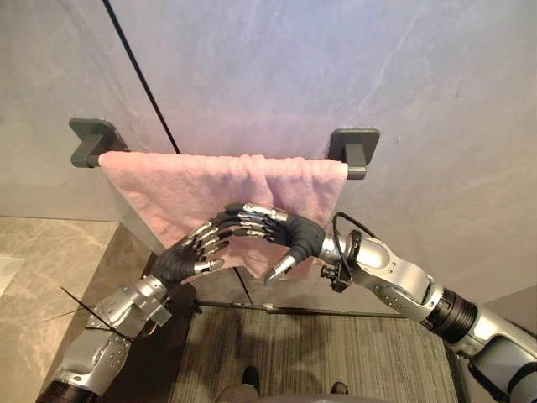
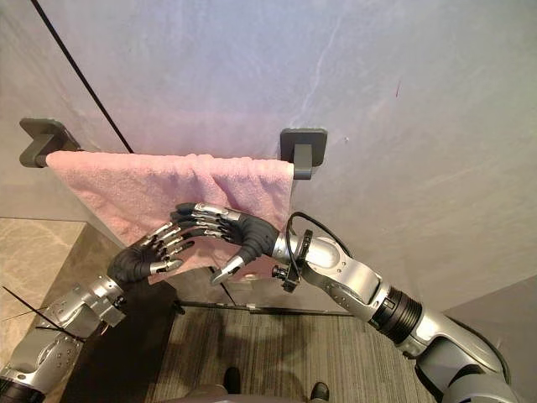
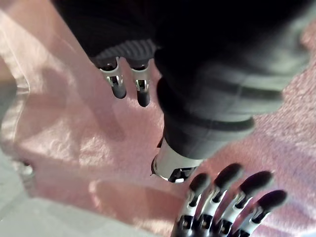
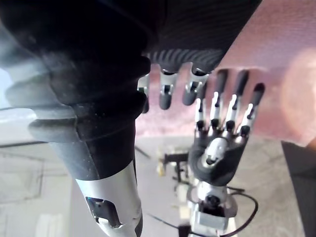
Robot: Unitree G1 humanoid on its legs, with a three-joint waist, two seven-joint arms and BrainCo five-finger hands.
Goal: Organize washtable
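Observation:
A pink towel (image 1: 159, 189) hangs over a dark rail between two grey wall brackets (image 1: 94, 140) (image 1: 356, 148). It is bunched into a fold near its middle. My left hand (image 1: 183, 257) reaches up from the lower left, its straight fingers (image 3: 223, 193) held in front of the towel's lower part. My right hand (image 1: 295, 234) comes in from the right with its fingers stretched leftwards across the towel, just above the left hand's fingertips, and its thumb pointing down. The right wrist view shows the left hand (image 4: 217, 150) palm-on, fingers spread in front of the pink cloth (image 4: 276, 64). Neither hand grips the towel.
Behind the rail is a grey wall (image 1: 336, 59), with a thin black line (image 1: 138, 77) running down it on the left. A beige stone counter (image 1: 42, 277) sits at the lower left, beside a dark panel. Below lies a striped grey floor mat (image 1: 336, 353).

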